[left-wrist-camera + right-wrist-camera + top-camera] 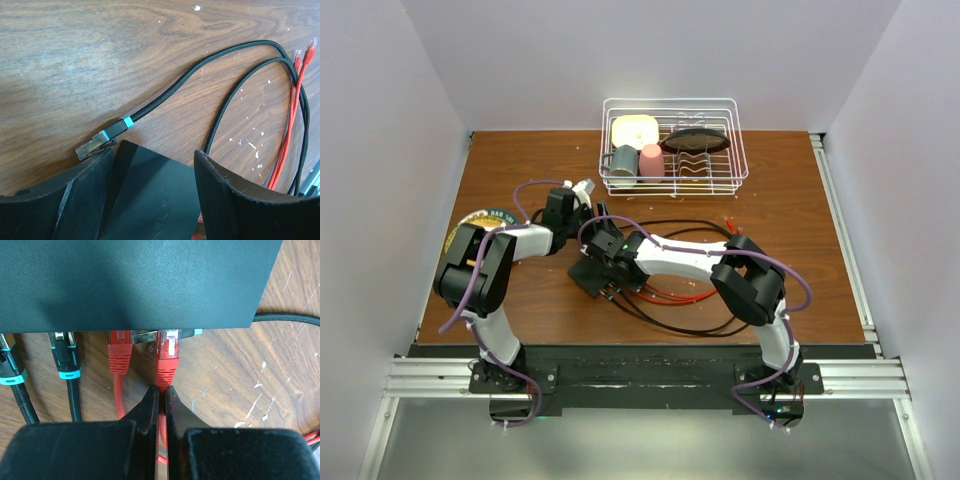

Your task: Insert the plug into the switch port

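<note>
Right hand (160, 395) is pinching the red plug (167, 355) by its tail at the switch's (135, 280) port edge, looking only partway in, so it's wanting a dead-straight push while the spread left hand (152, 156) is straddling the switch's corner, grip unclear.

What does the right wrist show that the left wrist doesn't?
Only right wrist: the port edge of the switch, with two teal-banded plugs and a red plug seated, and the right fingers shut on a second red plug at a port. Only left wrist: two free red plugs and the left fingers against both sides of the switch. Both: the switch, the table, and a loose teal-banded plug, plain from the left wrist, barely peeking out from the right.
</note>
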Controlling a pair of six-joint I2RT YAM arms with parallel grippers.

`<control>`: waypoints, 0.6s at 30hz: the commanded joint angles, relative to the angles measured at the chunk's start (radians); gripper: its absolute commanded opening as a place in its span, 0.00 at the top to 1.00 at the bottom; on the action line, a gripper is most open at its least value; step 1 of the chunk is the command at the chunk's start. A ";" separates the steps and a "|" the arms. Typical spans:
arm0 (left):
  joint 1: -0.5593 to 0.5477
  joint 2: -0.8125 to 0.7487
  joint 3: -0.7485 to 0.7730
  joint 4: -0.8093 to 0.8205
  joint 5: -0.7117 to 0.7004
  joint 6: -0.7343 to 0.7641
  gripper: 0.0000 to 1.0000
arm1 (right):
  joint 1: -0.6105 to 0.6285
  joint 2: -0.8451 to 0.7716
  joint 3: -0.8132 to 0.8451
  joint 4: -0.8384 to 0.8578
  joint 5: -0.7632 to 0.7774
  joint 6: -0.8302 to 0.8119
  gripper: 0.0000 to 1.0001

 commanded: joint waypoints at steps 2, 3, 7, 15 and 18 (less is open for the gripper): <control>-0.013 0.030 0.000 -0.064 0.051 0.015 0.29 | -0.032 0.060 0.046 -0.042 -0.013 -0.005 1.00; -0.013 0.030 0.002 -0.065 0.054 0.015 0.29 | -0.030 0.067 0.050 -0.050 -0.019 -0.017 1.00; -0.013 0.030 0.005 -0.067 0.052 0.016 0.29 | -0.032 0.086 0.058 -0.082 -0.025 -0.039 1.00; -0.012 0.009 0.002 -0.087 -0.011 0.011 0.27 | -0.030 0.124 0.067 -0.138 -0.043 -0.091 1.00; 0.000 -0.016 -0.008 -0.088 -0.035 0.013 0.23 | -0.029 0.147 0.075 -0.150 -0.053 -0.105 1.00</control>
